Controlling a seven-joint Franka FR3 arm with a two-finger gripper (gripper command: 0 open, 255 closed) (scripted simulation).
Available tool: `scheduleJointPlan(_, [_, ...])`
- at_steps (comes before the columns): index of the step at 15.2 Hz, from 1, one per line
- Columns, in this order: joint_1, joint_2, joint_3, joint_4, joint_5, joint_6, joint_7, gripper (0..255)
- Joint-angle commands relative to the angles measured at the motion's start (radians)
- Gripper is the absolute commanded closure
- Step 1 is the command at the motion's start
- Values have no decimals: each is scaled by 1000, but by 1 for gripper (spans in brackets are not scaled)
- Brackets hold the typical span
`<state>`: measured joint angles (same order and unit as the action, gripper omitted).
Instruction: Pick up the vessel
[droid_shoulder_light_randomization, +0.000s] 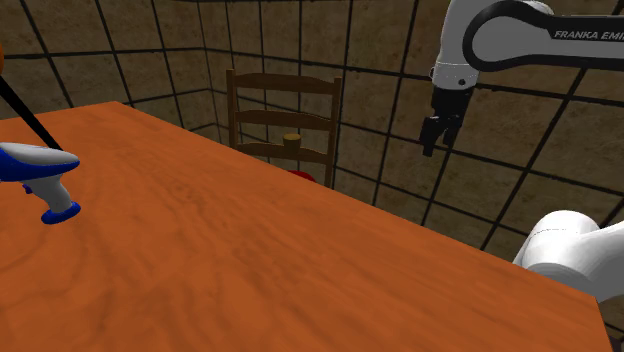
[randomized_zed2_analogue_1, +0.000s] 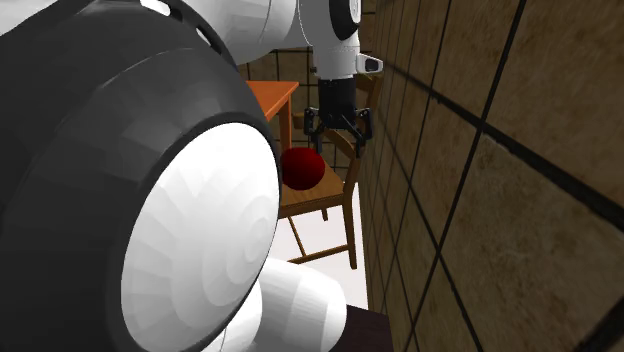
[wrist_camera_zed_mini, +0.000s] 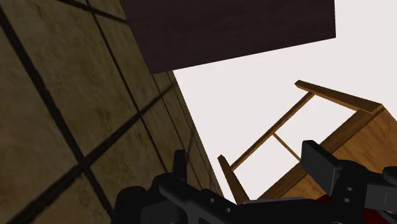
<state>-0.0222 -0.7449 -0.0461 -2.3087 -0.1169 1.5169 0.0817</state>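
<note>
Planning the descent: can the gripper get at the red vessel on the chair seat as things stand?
Probably yes: the open gripper hangs above and to one side of the red vessel, nothing between them, though the chair back stands close.

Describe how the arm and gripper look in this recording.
The arm is made of rounded white shells with dark joint bands; one dark band carries white "FRANKA EMI" lettering. The gripper is all black, with two blocky fingers.
</note>
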Motion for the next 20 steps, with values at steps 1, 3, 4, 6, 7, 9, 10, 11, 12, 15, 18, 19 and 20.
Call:
scheduleJointPlan(1, [0,0,0,0,0,0,0,0])
scheduleJointPlan(3, [10,63,24,41,19,22,32,0])
scheduleJointPlan(4, [15,96,36,64,28,32,47,0])
scheduleJointPlan(6, [23,161,59,112,42,49,77,0])
scheduleJointPlan(7, [27,194,70,138,48,57,92,0])
scheduleJointPlan(9, [34,261,92,193,58,69,121,0])
scheduleJointPlan(10, [37,295,102,223,62,74,136,0])
scheduleJointPlan(11, [40,329,113,254,65,78,150,0])
scheduleJointPlan(12, [43,363,123,286,67,81,164,0])
scheduleJointPlan(15, [53,468,151,390,69,84,207,0])
scheduleJointPlan(18, [64,578,178,507,63,77,250,0])
scheduleJointPlan(19, [68,615,186,550,60,72,264,0])
scheduleJointPlan(20, [73,654,194,594,56,66,278,0])
